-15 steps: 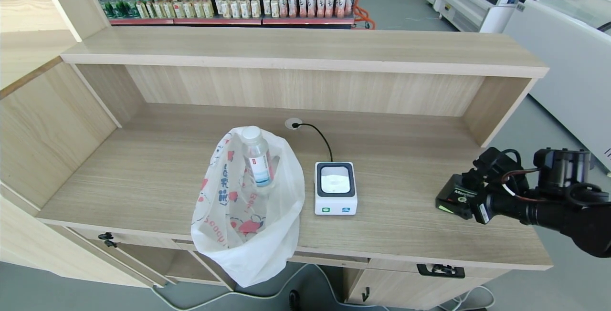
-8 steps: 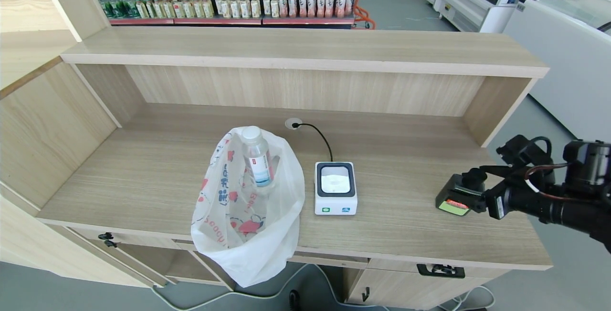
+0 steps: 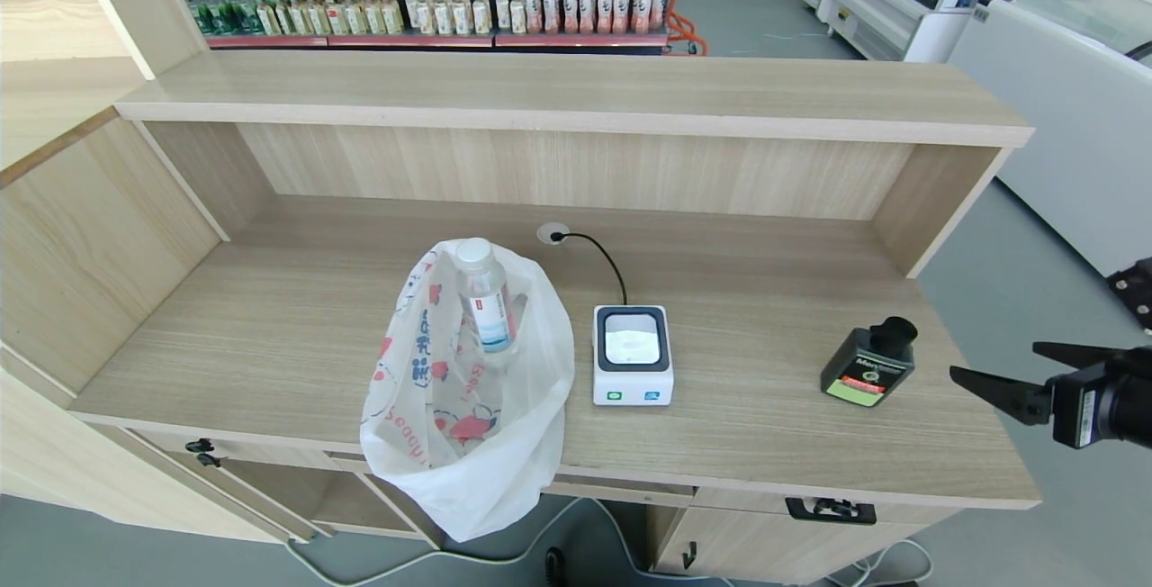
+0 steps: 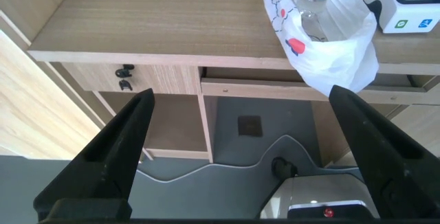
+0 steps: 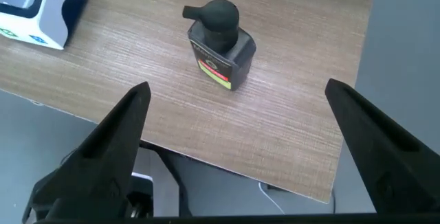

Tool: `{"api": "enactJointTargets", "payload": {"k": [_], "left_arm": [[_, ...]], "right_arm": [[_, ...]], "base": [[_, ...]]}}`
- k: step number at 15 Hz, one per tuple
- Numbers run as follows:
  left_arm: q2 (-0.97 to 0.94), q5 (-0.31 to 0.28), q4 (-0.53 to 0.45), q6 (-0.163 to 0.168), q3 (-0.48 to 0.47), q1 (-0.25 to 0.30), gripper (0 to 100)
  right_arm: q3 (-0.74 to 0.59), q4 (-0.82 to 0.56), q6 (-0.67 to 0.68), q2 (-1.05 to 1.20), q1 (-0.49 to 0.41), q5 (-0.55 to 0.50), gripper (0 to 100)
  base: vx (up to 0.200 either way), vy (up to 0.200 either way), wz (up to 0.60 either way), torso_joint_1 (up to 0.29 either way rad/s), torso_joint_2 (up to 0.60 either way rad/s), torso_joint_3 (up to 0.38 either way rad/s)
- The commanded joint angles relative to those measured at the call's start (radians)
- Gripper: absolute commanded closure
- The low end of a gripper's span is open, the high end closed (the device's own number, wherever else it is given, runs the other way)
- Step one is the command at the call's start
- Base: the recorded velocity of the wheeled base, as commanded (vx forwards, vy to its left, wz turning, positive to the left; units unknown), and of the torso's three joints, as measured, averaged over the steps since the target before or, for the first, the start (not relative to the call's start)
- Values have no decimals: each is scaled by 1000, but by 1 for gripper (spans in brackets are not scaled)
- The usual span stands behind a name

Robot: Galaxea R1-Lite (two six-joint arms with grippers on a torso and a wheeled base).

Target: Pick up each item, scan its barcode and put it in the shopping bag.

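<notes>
Right gripper [image 3: 994, 362]: jaws wide apart and empty; it hangs past the counter's [image 3: 765, 281] right end, farther from the scanner [image 3: 633, 353] than the black bottle [image 3: 868, 362].
Left gripper [image 4: 242, 93]: fingers apart, empty, below the counter's front edge on the scanner's left.
Step in hand: I judge it to be picking up the black bottle; a water bottle [image 3: 486, 299] already sits in the shopping bag [image 3: 468, 407], just left of the scanner.
Black bottle: stands right of the scanner, well apart from it, between the scanner and my right gripper, untouched.
Next move: I'd bring the right gripper toward the scanner until it straddles the bottle's body below the cap, then close.
Barcode: I cannot tell which face carries it.
</notes>
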State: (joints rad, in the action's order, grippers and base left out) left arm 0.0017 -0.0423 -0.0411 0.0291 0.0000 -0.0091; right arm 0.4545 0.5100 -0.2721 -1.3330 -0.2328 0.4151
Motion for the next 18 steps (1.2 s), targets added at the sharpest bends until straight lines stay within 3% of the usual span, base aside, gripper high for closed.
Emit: {"api": "enactJointTargets", "payload": {"k": [1, 6, 10, 18], "left_arm": [[0, 1, 0, 0, 0, 0, 0], [0, 1, 0, 2, 0, 0, 0], [0, 1, 0, 2, 0, 0, 0], [0, -1, 0, 2, 0, 0, 0]], "right_arm": [[-36, -1, -1, 51, -17, 1, 0], [-63, -1, -2, 57, -20, -6, 0], [-65, -1, -7, 21, -36, -12, 0], [-53, 8, -9, -20, -57, -13, 0]], "base": [[0, 0, 0, 0, 0, 0], [0, 0, 0, 0, 0, 0], [-200, 0, 0, 11, 5, -2], [0, -25, 0, 0, 0, 0]]}}
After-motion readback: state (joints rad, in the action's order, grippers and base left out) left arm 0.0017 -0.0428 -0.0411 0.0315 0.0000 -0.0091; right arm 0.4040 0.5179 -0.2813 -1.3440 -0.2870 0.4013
